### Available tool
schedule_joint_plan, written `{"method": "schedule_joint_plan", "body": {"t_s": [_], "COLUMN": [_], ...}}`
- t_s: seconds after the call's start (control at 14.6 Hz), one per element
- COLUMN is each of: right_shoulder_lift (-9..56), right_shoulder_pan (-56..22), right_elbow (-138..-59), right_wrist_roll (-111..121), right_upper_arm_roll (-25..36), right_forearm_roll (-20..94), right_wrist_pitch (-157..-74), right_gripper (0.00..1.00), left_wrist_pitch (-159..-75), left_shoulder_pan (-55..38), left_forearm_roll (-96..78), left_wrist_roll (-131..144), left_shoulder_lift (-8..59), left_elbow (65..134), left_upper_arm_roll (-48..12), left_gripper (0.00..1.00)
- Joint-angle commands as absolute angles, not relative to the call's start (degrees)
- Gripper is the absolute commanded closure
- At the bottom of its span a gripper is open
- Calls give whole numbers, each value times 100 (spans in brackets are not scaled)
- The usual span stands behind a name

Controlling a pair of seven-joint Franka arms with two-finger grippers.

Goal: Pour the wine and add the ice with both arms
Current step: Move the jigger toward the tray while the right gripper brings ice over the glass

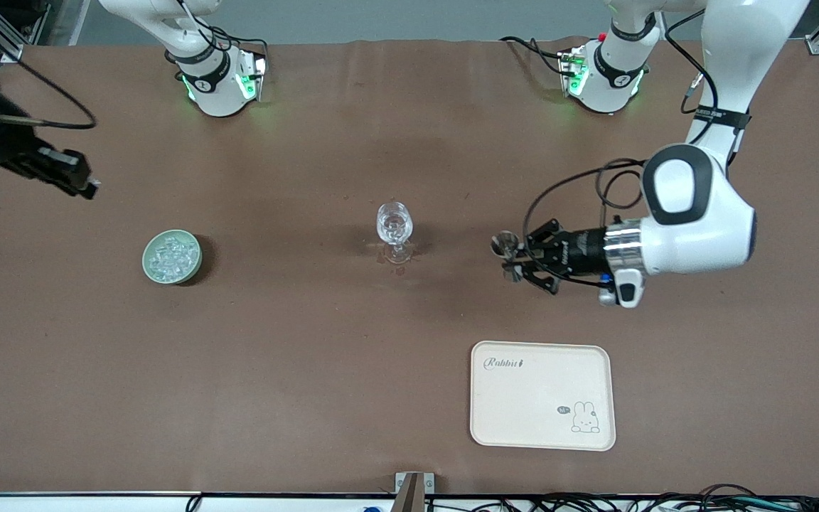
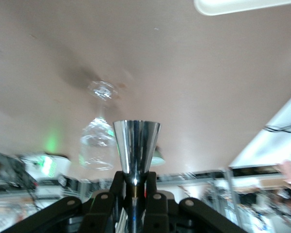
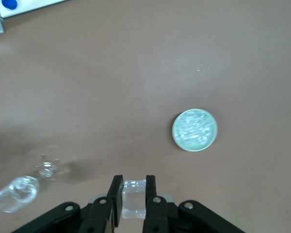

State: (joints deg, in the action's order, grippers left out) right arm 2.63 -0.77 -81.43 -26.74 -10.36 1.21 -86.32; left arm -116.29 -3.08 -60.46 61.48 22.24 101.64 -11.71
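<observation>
Bright, even overhead light, soft shadows beside the glass (image 1: 394,229); left wrist view is motion-blurred.

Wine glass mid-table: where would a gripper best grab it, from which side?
Judgement: take the wine glass by its thin stem, just under the bowl, coming in level from the side. It stands upright on bare table with nothing close, and the round bowl looks too wide and slippery to pinch.
</observation>
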Motion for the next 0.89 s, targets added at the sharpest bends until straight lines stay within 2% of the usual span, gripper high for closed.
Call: {"method": "schedule_joint_plan", "body": {"t_s": [0.0, 0.27, 0.48, 0.82], "right_shoulder_lift": [535, 1141, 1572, 2109], "right_shoulder_pan": [-123, -360, -518, -1141], "right_elbow": [-8060, -8060, -8060, -8261], "right_wrist_roll": [-3706, -5383, -6291, -7249], "right_upper_arm_roll": [-1545, -2300, -2837, -2997], "right_forearm_roll": [97, -8, -438, -878], "right_wrist_pitch": [-8876, -9666, -9966, -10467], "right_gripper": [100, 100, 100, 100], "left_wrist_pitch": [-11373, -11364, -11364, -11373], "left_shoulder_pan": [-395, -396, -387, -413], "left_forearm_roll": [-6477, -6819, -7082, -7786], "left_wrist_roll": [6117, 6003, 5863, 5493], "left_shoulder_lift": [2977, 3847, 4550, 5070], "left_elbow": [9398, 8686, 8009, 7753], "left_upper_arm_roll": [-801, -361, -334, -88], "left_gripper": [100, 100, 100, 100]}}
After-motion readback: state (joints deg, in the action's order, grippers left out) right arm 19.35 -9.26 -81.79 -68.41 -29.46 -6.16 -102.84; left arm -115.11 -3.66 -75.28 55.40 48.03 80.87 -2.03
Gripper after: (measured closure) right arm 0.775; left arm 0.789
